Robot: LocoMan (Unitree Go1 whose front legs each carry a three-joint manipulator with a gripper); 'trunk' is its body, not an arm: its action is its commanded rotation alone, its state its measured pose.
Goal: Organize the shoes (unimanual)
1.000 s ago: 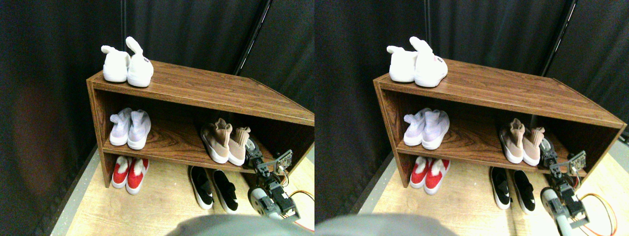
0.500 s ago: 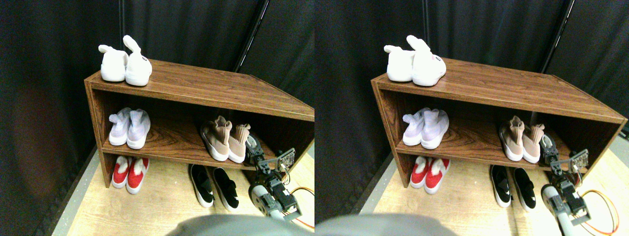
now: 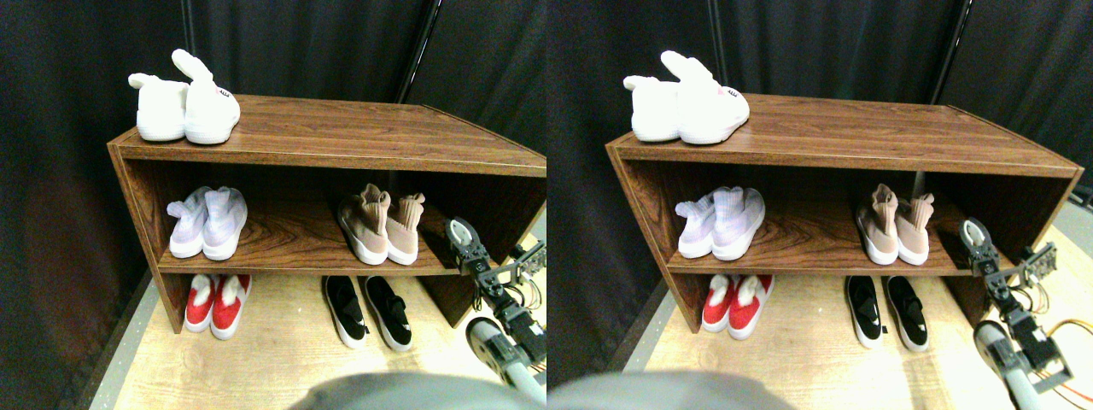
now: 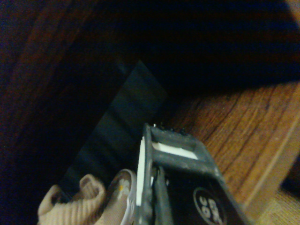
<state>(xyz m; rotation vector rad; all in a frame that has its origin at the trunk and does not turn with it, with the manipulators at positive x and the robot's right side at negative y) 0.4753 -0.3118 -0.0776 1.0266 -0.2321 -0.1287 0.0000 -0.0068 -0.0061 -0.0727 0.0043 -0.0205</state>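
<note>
Two tan sneakers (image 3: 380, 226) beside tool (image 3: 463, 239).

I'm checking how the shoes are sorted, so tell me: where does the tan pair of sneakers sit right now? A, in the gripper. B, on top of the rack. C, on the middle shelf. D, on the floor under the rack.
C: the tan sneakers stand side by side on the middle shelf, above the black slip-ons on the floor.

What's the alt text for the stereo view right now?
The robot's right pincer hovers at the middle shelf of a wooden shoe rack, just right of the tan sneakers. Black slip-ons sit on the floor beneath them.
</note>
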